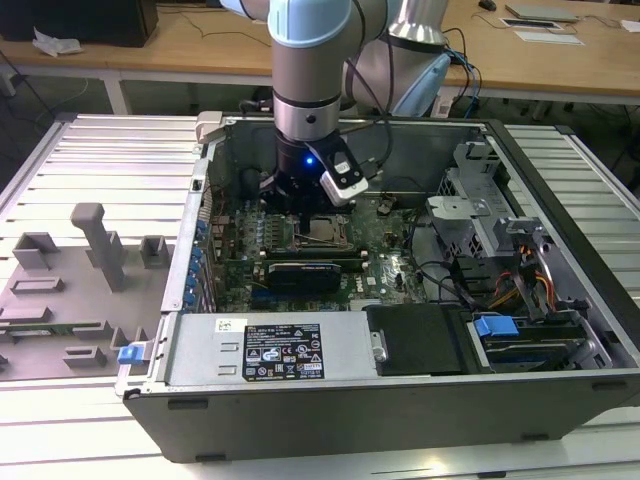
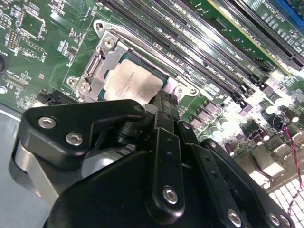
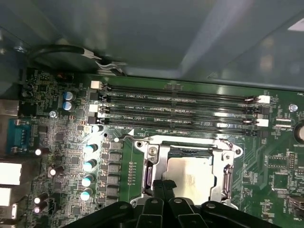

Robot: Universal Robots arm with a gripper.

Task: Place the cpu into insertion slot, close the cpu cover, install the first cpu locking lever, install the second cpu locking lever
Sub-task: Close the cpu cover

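1. An arm (image 1: 305, 90) reaches into an open computer case (image 1: 400, 410) that sits on a ribbed metal surface (image 1: 100, 150). Its tool (image 2: 164, 99) is low over the green board (image 1: 390, 265).
2. The cpu (image 2: 135, 83) lies flat in the slot (image 3: 190, 152), silver face up. This suggests the placing step is done.
3. The cover (image 2: 100, 69) lies down around the cpu, and its window frames the chip's face. Lying flat like this, it would hold the chip against the pins, so the closing step also looks finished.
4. In both wrist views the tool's fingers are pressed together, with nothing visible pinched between them. Together they form one narrow tip, which looks better suited to pushing a small part than to gripping one.
5. That tip sits at the slot's edge, just beside one side of the cpu. Whether it touches the cover or the board cannot be told.
6. Long black memory slots (image 3: 180, 109) run beside the slot on the side away from the tool, so they do not crowd the tip.
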